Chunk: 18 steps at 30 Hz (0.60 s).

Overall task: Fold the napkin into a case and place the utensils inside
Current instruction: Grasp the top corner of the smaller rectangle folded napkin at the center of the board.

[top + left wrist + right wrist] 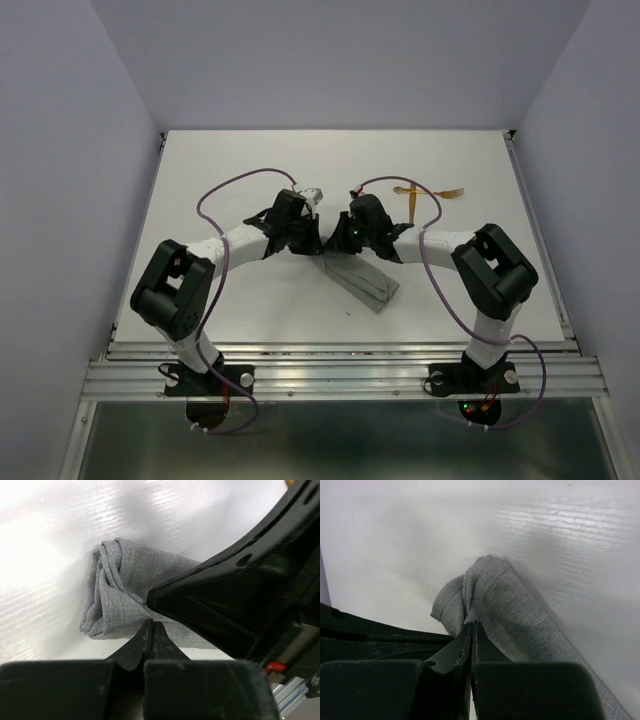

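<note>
Top view: white table closed in by pale walls on the left, back and right. A metal rail runs along the near edge, where both arm bases are bolted. The far half of the table and its left side are open. Both arms bend inward and meet over the middle, which takes up the centre.

The napkin lies just near-right of centre, folded into a narrow grey strip. It runs diagonally from the meeting grippers toward the near right, flat on the table and well inside every edge. The utensils, two thin golden pieces, lie on the far right part of the table, apart from the cloth and just beyond the right arm's wrist. Which one is the fork cannot be told at this size. Purple cables loop above each arm.

Left wrist view: the left gripper has its fingers pressed together with no gap, the tips at the bunched, layered end of the napkin and nipping its edge. The black body of the other arm crosses the right half of this view, its tip against the same end of the cloth.

Right wrist view: the right gripper is likewise closed tight, a small fold of grey cloth caught at its tips. The rest of the strip trails away to the lower right across the bare white surface.
</note>
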### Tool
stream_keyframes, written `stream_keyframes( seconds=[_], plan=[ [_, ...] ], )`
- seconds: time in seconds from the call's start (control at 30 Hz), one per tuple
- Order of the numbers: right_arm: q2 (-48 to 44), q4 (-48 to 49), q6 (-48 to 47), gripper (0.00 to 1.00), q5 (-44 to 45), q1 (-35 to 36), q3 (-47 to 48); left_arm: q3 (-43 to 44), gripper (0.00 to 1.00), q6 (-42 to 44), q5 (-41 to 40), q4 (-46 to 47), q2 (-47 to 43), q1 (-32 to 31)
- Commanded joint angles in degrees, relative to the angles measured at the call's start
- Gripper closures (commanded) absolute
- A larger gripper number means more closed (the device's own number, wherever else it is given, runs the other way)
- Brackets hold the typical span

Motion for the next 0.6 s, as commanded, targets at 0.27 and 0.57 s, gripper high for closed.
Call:
stream_keyframes(
  seconds=[0.27, 0.57],
  plan=[
    [-7.51, 1.43, -0.52, 0.99, 4.28, -3.02, -3.91, 6.87, 1.0, 6.45, 5.78, 3.52, 3.76, 0.21],
    [-7.78, 6.18, 0.53, 0.99, -2.13, -7.59, -7.35, 11.0, 1.0, 8.47, 7.63, 2.2, 7.01, 0.21]
  ],
)
